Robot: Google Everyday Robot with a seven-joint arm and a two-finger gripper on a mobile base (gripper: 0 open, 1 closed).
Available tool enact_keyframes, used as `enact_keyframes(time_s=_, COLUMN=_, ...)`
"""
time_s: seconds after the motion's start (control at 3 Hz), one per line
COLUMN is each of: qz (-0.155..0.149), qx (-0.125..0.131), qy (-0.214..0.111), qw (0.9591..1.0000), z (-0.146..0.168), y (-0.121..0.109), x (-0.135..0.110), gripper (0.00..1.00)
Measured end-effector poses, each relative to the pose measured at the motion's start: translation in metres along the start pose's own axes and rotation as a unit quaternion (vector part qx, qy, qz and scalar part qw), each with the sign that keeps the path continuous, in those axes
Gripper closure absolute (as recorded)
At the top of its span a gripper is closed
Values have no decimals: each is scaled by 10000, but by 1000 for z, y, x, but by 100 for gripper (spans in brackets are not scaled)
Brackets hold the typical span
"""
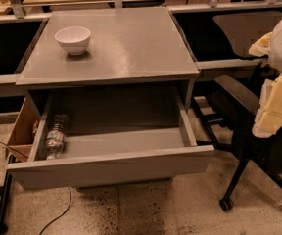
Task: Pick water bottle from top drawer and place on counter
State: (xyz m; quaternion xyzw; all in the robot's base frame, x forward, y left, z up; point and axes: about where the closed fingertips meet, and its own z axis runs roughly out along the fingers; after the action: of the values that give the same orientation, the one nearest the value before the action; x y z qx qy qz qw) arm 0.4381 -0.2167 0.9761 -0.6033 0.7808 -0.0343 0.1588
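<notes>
Water bottle (56, 135) lies on its side in open top drawer (111, 168), tight against left wall. Gripper (277, 94) at right edge, well apart, fully open. Risk: wall crowds the grasp, bottle could roll or slip; counter (126, 43) lip may catch it.

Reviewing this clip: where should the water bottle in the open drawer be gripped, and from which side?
Probably across its middle, from straight above. The water bottle lies on its side, lengthwise along the left wall of the top drawer, so only its upper side is free; the wall side looks tight. The gripper is at the right edge, open.
</notes>
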Motion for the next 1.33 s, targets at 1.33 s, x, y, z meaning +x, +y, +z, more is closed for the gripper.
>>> enact_keyframes(time_s=1.33, qz=-1936, qx=442, qy=317, qw=9796, z=19, y=8, x=-71, gripper=0)
